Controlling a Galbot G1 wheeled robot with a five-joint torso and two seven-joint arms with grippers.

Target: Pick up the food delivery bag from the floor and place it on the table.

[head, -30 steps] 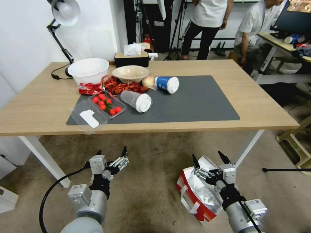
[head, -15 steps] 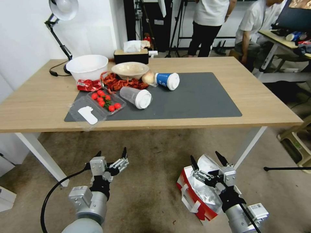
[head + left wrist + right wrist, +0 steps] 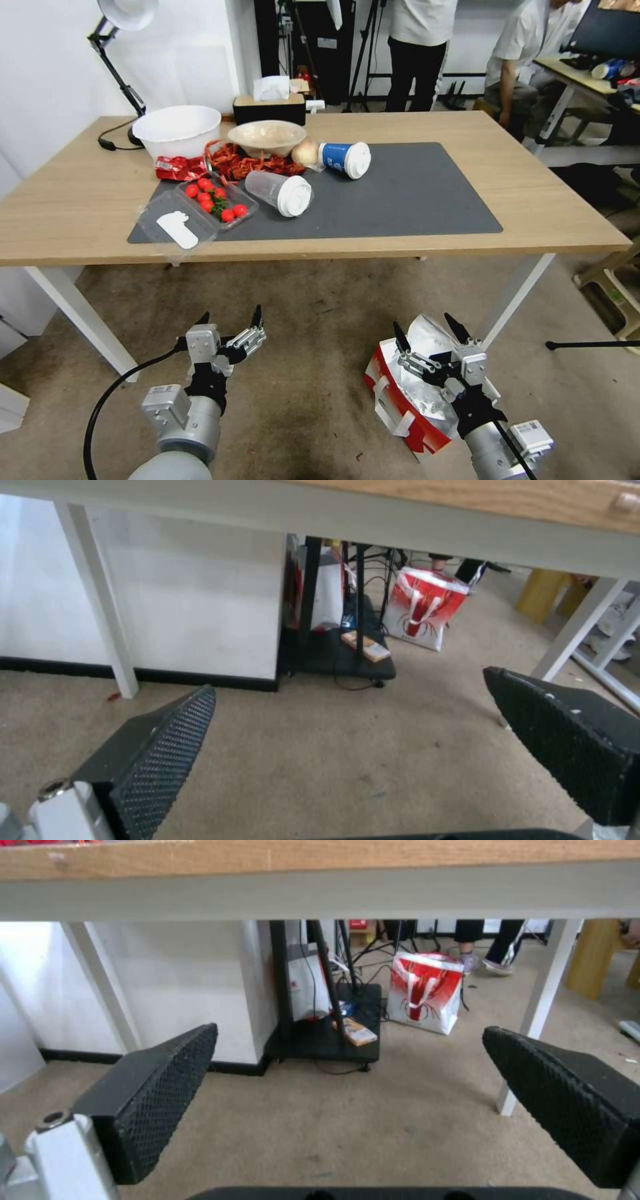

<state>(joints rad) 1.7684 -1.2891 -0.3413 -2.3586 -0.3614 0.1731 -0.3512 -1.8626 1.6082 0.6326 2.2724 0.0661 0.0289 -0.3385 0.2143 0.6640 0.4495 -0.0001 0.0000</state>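
Observation:
The food delivery bag (image 3: 408, 399) lies tipped on the floor (image 3: 313, 373) at the lower right, its red edge, white straps and foil lining showing. My right gripper (image 3: 424, 324) hangs open just above its foil mouth, touching nothing. My left gripper (image 3: 230, 313) is open over bare floor to the left. Ahead stands the table (image 3: 547, 193) with its dark grey mat (image 3: 413, 193). In both wrist views the open fingers (image 3: 160, 760) (image 3: 160, 1090) frame the floor under the table.
On the table's left half are bowls, two tipped cups (image 3: 280, 192), a tomato tray (image 3: 217, 203), a tissue box and a lamp. White table legs (image 3: 517, 300) stand near the bag. Another red-and-white bag (image 3: 427, 990) stands beyond the table by a black stand.
The whole head view has shifted, with the table sliding up and looking a little larger: the camera moved. Both grippers stay open and the bag has not moved.

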